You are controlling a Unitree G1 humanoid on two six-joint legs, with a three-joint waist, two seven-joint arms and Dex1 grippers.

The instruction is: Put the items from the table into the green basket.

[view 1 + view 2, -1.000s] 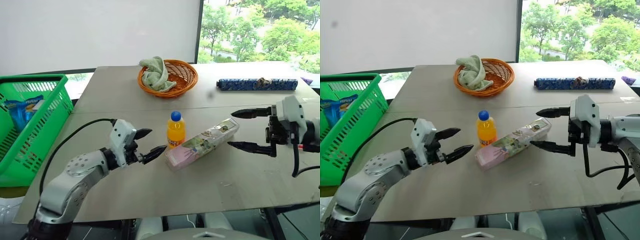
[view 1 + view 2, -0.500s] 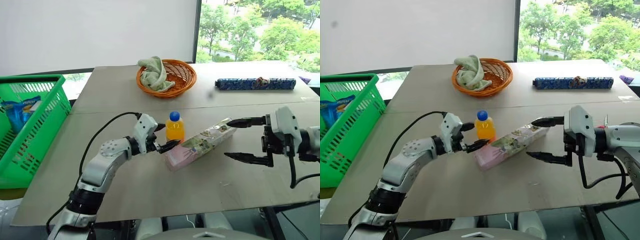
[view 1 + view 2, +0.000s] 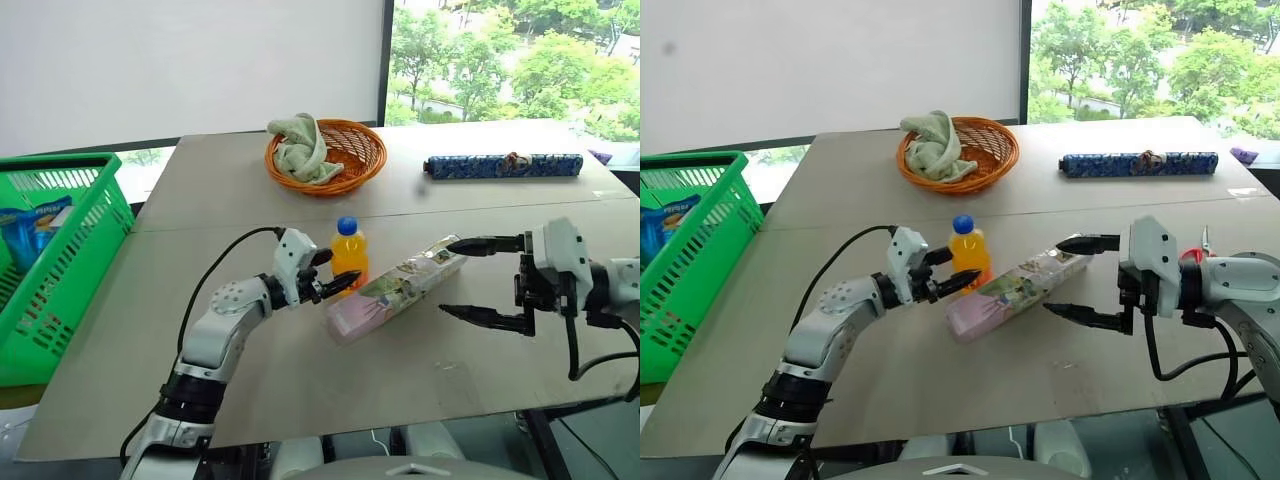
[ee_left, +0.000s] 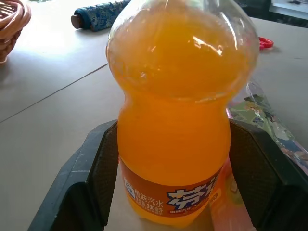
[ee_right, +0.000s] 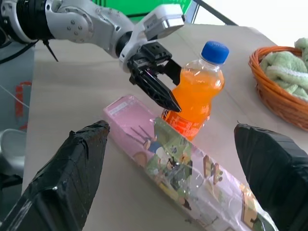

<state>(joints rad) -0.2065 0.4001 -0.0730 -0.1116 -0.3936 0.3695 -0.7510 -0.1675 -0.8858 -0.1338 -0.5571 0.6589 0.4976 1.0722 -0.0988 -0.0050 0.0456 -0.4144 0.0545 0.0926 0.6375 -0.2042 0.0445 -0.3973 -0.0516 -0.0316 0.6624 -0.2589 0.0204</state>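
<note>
Left fingers (image 3: 336, 271) now astride orange bottle (image 3: 348, 255), floral pack (image 3: 396, 294) alongside.

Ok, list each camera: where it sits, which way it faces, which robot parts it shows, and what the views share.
Left eye view: on the head, looking forward and down over the table; both arms, left end effector at the orange drink bottle, right end effector open by the floral pack.
Right eye view: beside it, same scene; green basket at left.
Left wrist view: along its fingers, facing the bottle between them.
Right wrist view: along its fingers, facing pack, bottle and left end effector.
Shared: all show the bottle.
</note>
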